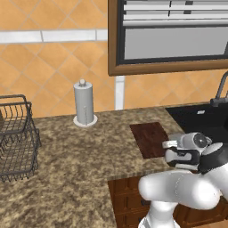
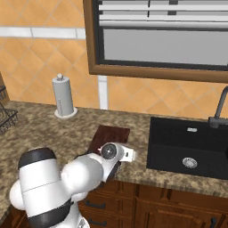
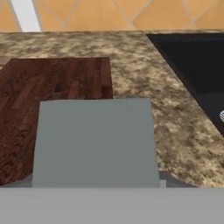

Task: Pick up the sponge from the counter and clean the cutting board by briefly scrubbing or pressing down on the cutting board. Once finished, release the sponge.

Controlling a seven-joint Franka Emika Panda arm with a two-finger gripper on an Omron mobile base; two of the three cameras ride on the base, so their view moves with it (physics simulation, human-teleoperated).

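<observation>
The cutting board (image 1: 150, 139) is a dark reddish-brown wooden slab lying flat on the speckled granite counter (image 1: 80, 156), just left of the sink. It also lies in the right base view (image 2: 107, 136) and takes up the left half of the hand view (image 3: 52, 100). My gripper (image 1: 170, 149) hovers low at the counter's front edge, by the board's near right corner, with the hand pointing toward the wall. Its fingers show low in the hand view, and the jaws stand apart. The sponge is between them.
A black sink (image 2: 187, 144) with a dark faucet (image 2: 219, 111) lies right of the board. A paper-towel holder (image 1: 83, 103) stands at the back wall. A wire basket (image 1: 15, 138) sits at the far left. Dark wood cabinet fronts (image 2: 147, 205) run under the counter.
</observation>
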